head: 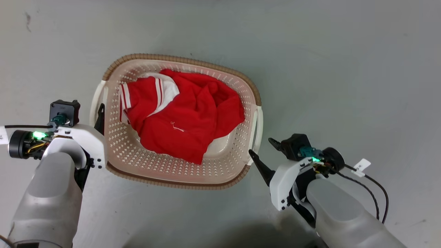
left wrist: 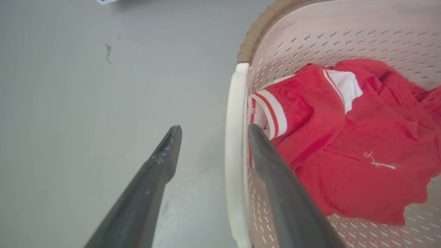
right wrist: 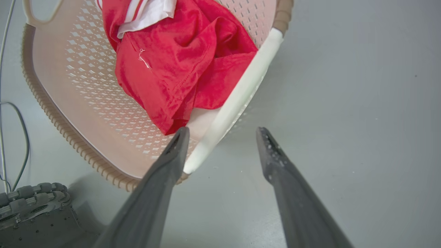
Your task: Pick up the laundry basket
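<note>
Nearest, left pincer (left wrist: 214, 128): two long dark tapered fingers (left wrist: 151, 179) spread wide, gripping nothing. It straddles the basket's smooth white plastic left handle (left wrist: 236, 137), one finger outside over the floor, the other inside the wall. Contact w/ the handle can't be told. Then right pincer (right wrist: 223, 129): also wide open & empty, at the near end of the white right handle (right wrist: 241, 93). Its inner fingertip overlaps that end, outer finger on the floor side. Touching or not is unclear.

Btwn them, on the floor, sits the rounded-rectangular cream plastic laundry basket (head: 124, 151), walls perforated w/ small diamond holes, brown woven-look rim (head: 179, 184). Inside: a crumpled red fabric garment (head: 193, 117) w/ white stripes & a white panel, covering most of the bottom. Around & beyond the basket: smooth matte grey floor (head: 344, 69).
</note>
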